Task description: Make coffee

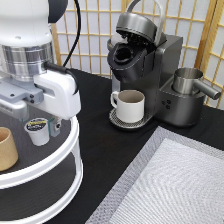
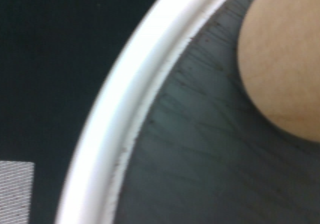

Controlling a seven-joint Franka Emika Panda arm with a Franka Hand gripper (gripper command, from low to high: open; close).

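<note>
White plastic coffee pod (image 1: 38, 131) sits upright on the upper shelf of the round two-tier stand (image 1: 70, 150), foil label facing up, at the exterior view's left. Gripper (image 1: 47, 127) hangs directly over that shelf, its body just above the pod, one dark finger visible close beside the pod on its right. Cannot tell whether the fingers are spread or closed on the pod; the hand's housing hides most of them. Pod looks to be resting on the shelf, not lifted.

Tan handleless cup (image 1: 7, 148) stands on the same shelf, near the pod but apart from it. Wrist view shows the stand's white rim and the tan cup's side (image 2: 292, 65) close by, which fits a hand held low over the shelf.

Coffee machine (image 1: 145, 70) stands with lid raised and pod chamber exposed, presumably ready to receive the pod. White mug (image 1: 130, 105) is already on the drip tray under the spout. Steel jug (image 1: 187, 82) sits beside the machine.
</note>
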